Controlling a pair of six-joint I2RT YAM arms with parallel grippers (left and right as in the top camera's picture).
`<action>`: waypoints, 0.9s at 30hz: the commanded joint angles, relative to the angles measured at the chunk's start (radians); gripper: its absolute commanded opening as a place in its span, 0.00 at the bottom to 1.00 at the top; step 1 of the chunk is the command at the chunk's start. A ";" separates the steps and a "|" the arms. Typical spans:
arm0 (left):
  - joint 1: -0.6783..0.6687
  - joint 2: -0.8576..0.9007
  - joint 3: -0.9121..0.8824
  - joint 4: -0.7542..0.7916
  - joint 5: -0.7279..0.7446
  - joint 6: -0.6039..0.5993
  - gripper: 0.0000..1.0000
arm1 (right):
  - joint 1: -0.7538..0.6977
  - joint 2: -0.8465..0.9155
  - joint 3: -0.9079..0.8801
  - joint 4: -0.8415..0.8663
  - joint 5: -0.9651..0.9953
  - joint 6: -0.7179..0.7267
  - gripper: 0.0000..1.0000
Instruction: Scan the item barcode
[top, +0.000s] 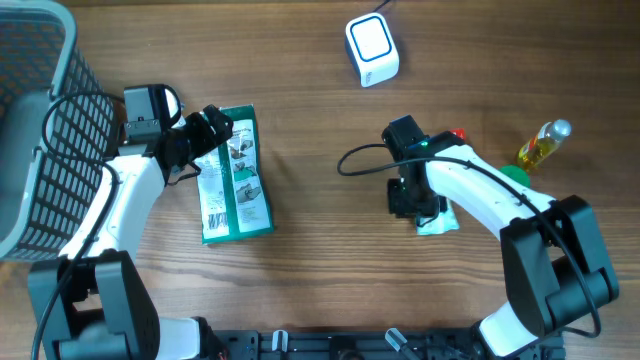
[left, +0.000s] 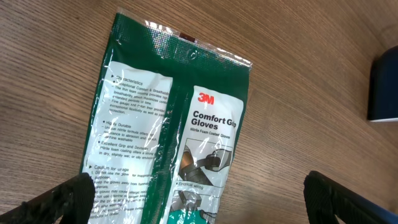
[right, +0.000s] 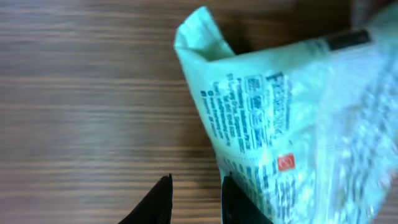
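Observation:
A green and white 3M gloves packet (top: 235, 175) lies flat on the wooden table, left of centre. My left gripper (top: 212, 132) hovers over its top end, open wide; in the left wrist view the packet (left: 180, 124) fills only the left part of the space between the two fingers (left: 59, 202). A pale green printed packet (top: 440, 220) lies right of centre. My right gripper (top: 408, 200) sits at its left edge. In the right wrist view the narrow gap of the gripper (right: 196, 190) shows only bare wood, and the packet (right: 292, 112) touches the right finger's outer side. A white scanner (top: 372, 48) stands at the back.
A grey mesh basket (top: 40, 120) fills the far left. A yellow bottle (top: 542, 145) and a green item (top: 515, 172) lie at the right, behind my right arm. A black cable (top: 360, 155) loops beside the right wrist.

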 joint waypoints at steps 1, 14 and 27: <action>0.003 -0.011 0.008 0.000 -0.006 0.005 1.00 | -0.005 0.013 -0.003 -0.001 0.197 0.017 0.27; 0.003 -0.011 0.008 0.000 -0.006 0.005 1.00 | -0.040 0.013 0.012 0.195 -0.414 -0.008 0.44; 0.003 -0.011 0.008 0.000 -0.006 0.005 1.00 | 0.079 0.013 -0.095 0.595 -0.259 0.091 0.70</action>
